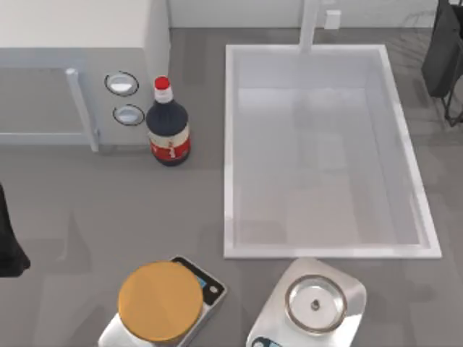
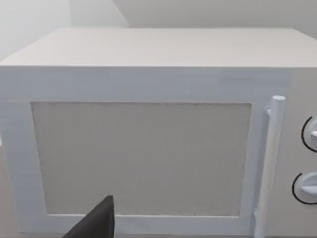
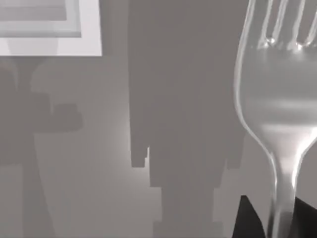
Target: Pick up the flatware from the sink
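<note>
The flatware is a pale silver fork, seen close in the right wrist view with its tines pointing away from the wrist. My right gripper is shut on its thin handle, a dark finger on each side, and holds it above the grey table. A corner of the sink shows farther off in that view. In the top view the white sink holds nothing, and my right arm is at the far right edge beside it. My left arm is parked at the left edge.
A white microwave stands at the back left, with a dark red-capped bottle beside it. A scale with an orange disc and a steel scale with a round pan sit along the front. The faucet post rises at the sink's far side.
</note>
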You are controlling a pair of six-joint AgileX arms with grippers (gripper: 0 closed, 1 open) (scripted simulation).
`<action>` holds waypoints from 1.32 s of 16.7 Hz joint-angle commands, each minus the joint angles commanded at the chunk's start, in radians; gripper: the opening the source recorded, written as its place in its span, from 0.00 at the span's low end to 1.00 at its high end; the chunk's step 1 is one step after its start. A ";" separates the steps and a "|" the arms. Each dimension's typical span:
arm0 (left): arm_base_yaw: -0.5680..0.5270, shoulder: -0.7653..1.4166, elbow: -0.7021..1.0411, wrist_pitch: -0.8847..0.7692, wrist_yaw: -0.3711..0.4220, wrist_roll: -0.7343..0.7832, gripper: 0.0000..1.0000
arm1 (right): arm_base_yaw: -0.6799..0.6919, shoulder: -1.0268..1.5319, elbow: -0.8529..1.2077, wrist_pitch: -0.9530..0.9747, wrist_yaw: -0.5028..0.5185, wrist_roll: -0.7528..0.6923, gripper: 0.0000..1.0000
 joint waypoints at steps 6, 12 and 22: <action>0.000 0.000 0.000 0.000 0.000 0.000 1.00 | -0.019 -0.033 -0.035 0.001 0.000 -0.022 0.00; 0.000 0.000 0.000 0.000 0.000 0.000 1.00 | -0.018 -0.003 -0.175 0.170 -0.001 -0.020 0.00; 0.000 0.000 0.000 0.000 0.000 0.000 1.00 | -0.018 0.049 -0.398 0.450 -0.001 -0.017 0.00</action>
